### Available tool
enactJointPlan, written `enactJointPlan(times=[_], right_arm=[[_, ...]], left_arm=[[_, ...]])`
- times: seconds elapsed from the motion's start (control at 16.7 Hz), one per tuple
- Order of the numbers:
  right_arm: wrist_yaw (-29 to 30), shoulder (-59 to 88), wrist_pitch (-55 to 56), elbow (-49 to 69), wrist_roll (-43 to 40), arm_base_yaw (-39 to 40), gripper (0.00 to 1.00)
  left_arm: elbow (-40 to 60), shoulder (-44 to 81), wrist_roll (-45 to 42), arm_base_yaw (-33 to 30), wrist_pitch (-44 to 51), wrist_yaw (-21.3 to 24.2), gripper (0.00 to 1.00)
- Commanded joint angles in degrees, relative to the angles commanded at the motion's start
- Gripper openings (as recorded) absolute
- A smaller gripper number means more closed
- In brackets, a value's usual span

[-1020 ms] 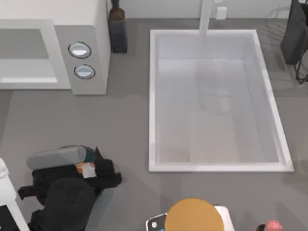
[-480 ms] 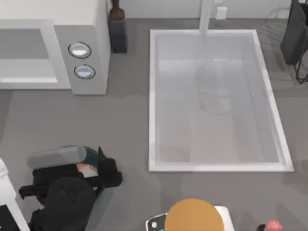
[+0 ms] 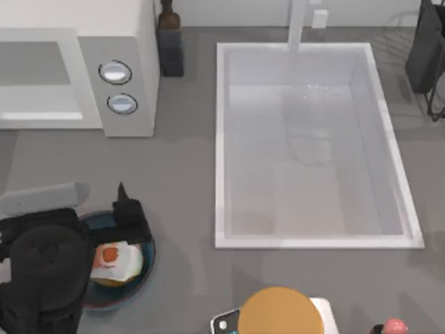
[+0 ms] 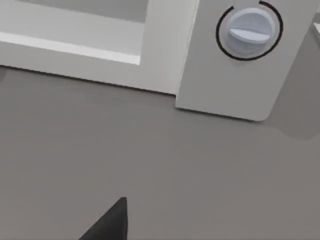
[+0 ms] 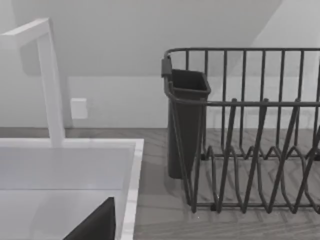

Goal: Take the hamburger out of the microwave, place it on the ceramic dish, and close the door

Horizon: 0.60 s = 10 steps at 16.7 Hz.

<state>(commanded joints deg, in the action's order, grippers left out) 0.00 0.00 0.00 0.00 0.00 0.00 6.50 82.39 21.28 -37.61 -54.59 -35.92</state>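
Released since before, hamburger (image 3: 115,260) sits in ceramic dish (image 3: 142,273); left arm (image 3: 42,278) raised.

The left wrist view faces the front of the microwave (image 4: 165,55) across bare grey table (image 4: 190,170). A round silver-white knob (image 4: 249,29) sits on the grey panel (image 4: 260,70) beside the white-framed grey cavity opening. One dark fingertip (image 4: 111,224) of the left gripper projects over the table, well apart from the appliance.
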Motion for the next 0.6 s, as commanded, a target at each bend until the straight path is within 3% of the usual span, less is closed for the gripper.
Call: enactJointPlan(times=[0.6], right_arm=[[0.0,0.0,0.0,0.0,0.0,0.0,1.0]], left_arm=[[-4.3,-58.3,-14.0,24.8,36.0,23.7,1.0]])
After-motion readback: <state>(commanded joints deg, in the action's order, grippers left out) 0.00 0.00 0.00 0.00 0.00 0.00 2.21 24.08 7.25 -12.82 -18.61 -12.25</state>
